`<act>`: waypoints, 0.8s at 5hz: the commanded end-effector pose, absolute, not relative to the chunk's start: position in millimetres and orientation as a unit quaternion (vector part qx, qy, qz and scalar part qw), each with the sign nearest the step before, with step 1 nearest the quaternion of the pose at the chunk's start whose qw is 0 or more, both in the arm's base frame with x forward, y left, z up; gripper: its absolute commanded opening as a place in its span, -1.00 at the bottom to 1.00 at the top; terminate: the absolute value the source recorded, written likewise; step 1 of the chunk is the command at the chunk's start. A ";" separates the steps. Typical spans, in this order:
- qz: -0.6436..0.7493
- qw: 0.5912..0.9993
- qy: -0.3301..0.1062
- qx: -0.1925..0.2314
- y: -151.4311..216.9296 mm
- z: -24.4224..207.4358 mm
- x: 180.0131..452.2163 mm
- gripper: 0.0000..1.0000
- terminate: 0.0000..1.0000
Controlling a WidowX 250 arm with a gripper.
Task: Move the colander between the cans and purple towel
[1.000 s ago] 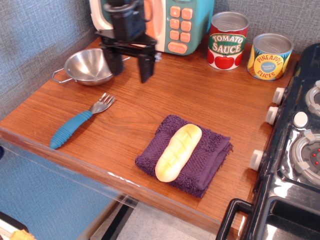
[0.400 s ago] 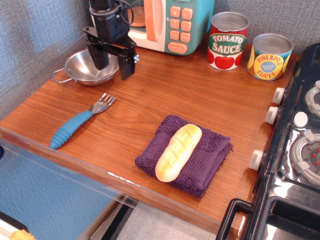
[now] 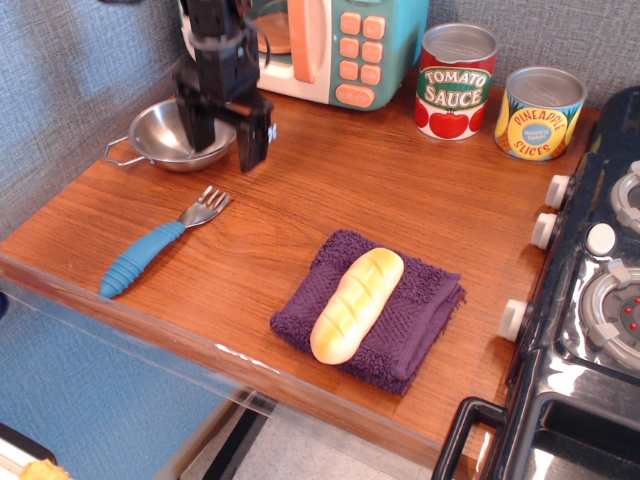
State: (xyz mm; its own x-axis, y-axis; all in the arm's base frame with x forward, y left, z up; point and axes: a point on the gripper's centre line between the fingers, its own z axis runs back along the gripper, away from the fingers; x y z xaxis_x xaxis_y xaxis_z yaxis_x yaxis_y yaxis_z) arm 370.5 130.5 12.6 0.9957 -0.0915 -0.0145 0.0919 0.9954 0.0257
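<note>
**One gripper straddling the colander's rim at the back-left corner**

Two black fingers of the gripper (image 3: 224, 132) are spread apart, one down inside the colander (image 3: 168, 137) and the other outside its right rim, nothing pinched yet. A second ago the gripper hung to the right of the bowl over bare wood; since then it has shifted left and dropped, so it now brackets the near-right wall of the bowl. The arm comes down almost straight from above, in front of the toy microwave (image 3: 330, 45), fingers pointing at the bench (image 3: 330, 190).

The colander has not moved: it sits upright, mouth open to the ceiling, at the back-left of the bench, one wire loop handle poking out toward the left edge. Its handle line runs roughly left to right. The cans (image 3: 495, 90) stand side by side at the back right, well apart from it. The purple towel (image 3: 415, 320) lies near the front edge with a yellow bread roll (image 3: 356, 302) resting diagonally on top. A blue-handled fork (image 3: 155, 250) lies just in front of the colander, tines toward it
</note>
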 end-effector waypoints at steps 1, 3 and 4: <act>-0.042 0.999 -0.006 0.024 134.4 26.1 385.7 -1.00 -1.00; -0.022 0.999 -0.028 0.022 131.6 58.9 384.1 -1.00 -1.00; 0.055 0.998 -0.023 0.017 132.0 90.9 376.2 -1.00 -1.00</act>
State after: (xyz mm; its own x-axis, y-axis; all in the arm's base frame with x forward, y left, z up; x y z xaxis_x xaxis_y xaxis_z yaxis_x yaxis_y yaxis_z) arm 366.9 127.0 52.7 0.9920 0.1134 -0.0558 -0.1134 0.9935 0.0043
